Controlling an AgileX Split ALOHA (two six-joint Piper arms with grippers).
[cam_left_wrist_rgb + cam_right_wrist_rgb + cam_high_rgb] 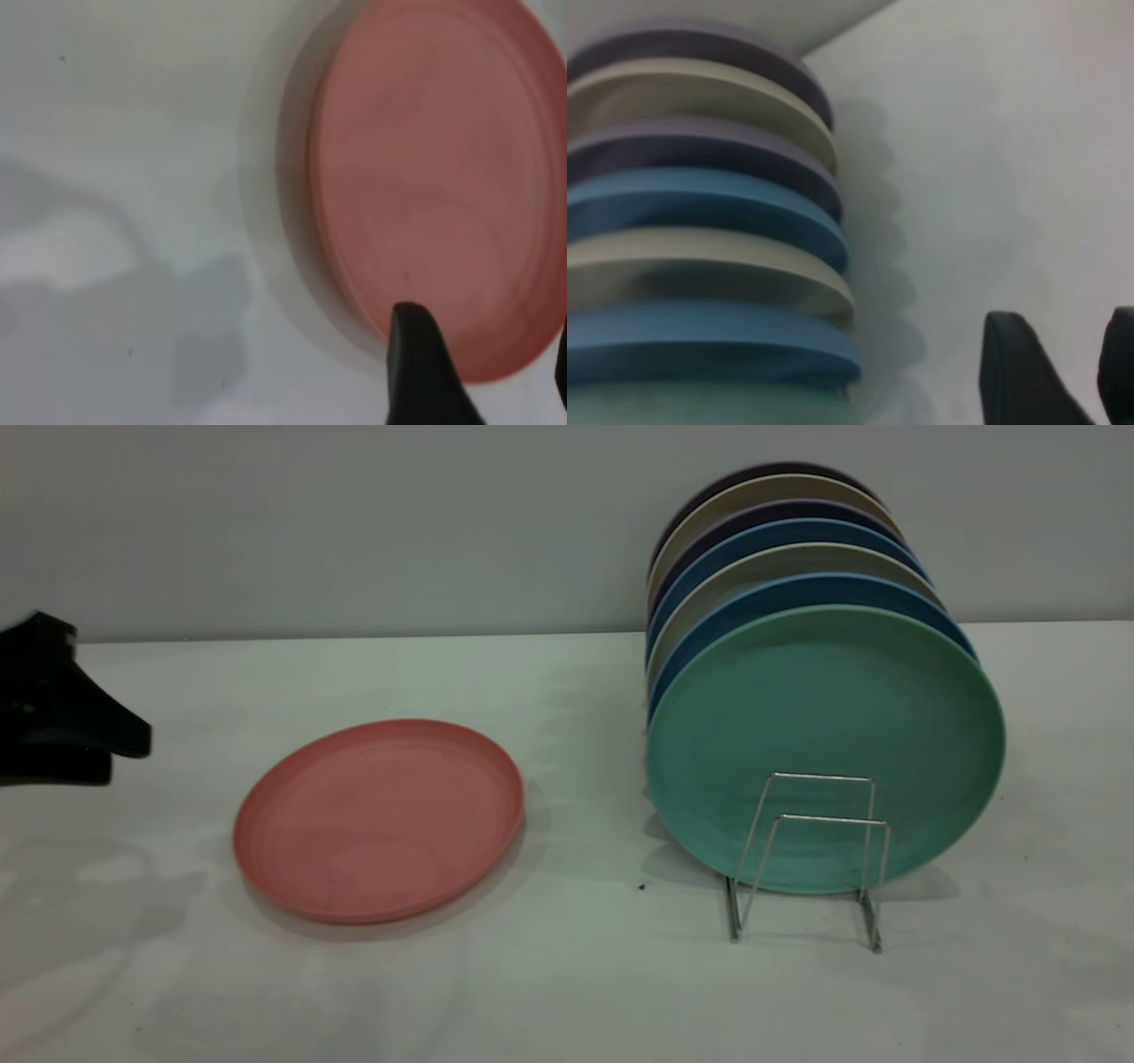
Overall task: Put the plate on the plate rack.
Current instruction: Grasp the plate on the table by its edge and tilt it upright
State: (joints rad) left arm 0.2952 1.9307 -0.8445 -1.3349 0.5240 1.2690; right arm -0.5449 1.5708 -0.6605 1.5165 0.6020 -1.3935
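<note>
The salmon-pink plate lies flat on the white table, left of the middle. It fills most of the right half of the left wrist view. The silver wire plate rack stands at the right; its two front loops are empty. My left gripper is at the far left edge, apart from the plate. In its wrist view it is open and empty, hovering over the plate's near rim. My right gripper is out of the exterior view; it is open and empty over bare table beside the racked plates.
Several plates stand upright in the rack: a teal-green one in front, then blue, beige and dark ones behind. A grey wall runs along the table's far edge. Bare table lies between the pink plate and the rack.
</note>
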